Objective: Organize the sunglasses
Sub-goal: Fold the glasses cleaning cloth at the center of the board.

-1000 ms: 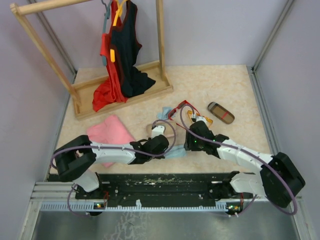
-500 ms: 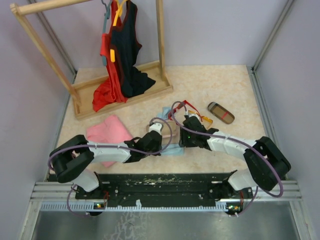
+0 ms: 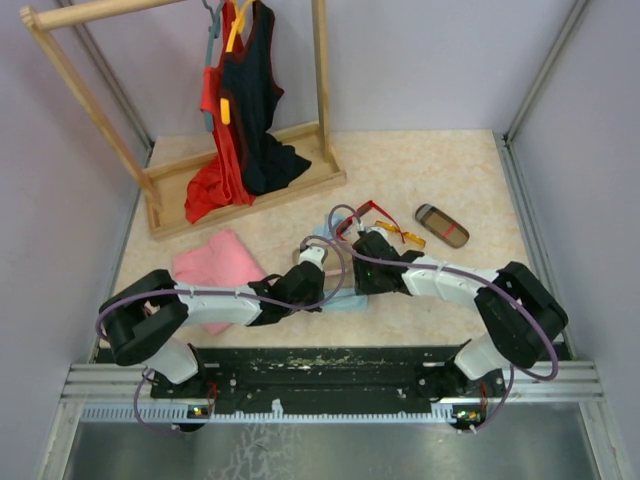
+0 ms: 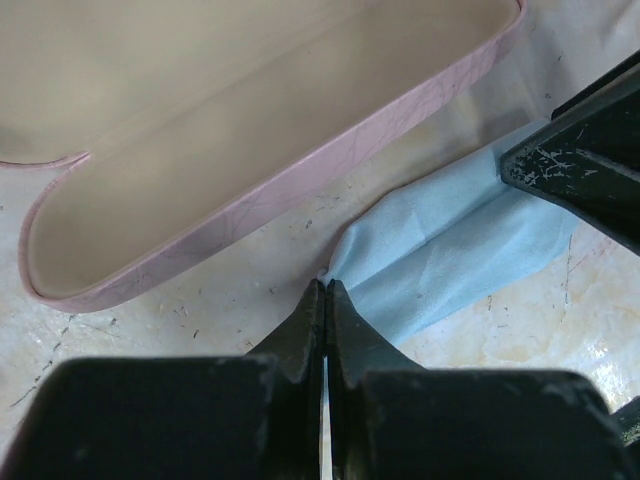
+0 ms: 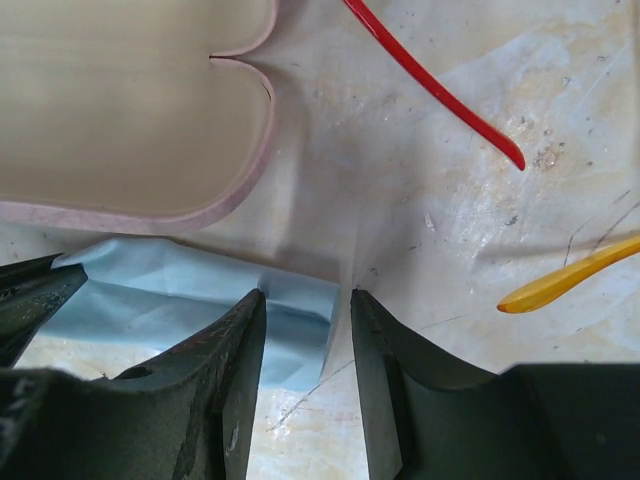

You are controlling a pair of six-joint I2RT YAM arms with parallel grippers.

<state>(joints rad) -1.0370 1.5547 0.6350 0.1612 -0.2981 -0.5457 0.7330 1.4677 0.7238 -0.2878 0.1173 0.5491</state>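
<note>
The red sunglasses (image 3: 376, 209) and the orange-yellow sunglasses (image 3: 402, 234) lie together behind my right arm. The right wrist view shows only a red temple (image 5: 430, 85) and an orange temple tip (image 5: 560, 283). My left gripper (image 4: 326, 285) (image 3: 322, 296) is shut on the corner of a light blue cloth (image 4: 450, 250) lying on the table. My right gripper (image 5: 307, 300) (image 3: 360, 285) stands open, its fingers straddling the other end of that cloth (image 5: 170, 290). An open pink case (image 4: 300, 190) (image 5: 120, 110) lies just beyond the cloth, nothing in the part that shows.
A brown red-striped case (image 3: 441, 225) lies at the right. A second blue cloth (image 3: 325, 222) sits behind the arms. A pink cloth (image 3: 222, 265) lies at the left. A wooden clothes rack (image 3: 240, 190) with hanging garments stands at the back left.
My right arm has swung left and come down over the blue cloth's end, its jaws narrowing a little. My left gripper stays shut on the cloth's corner.
</note>
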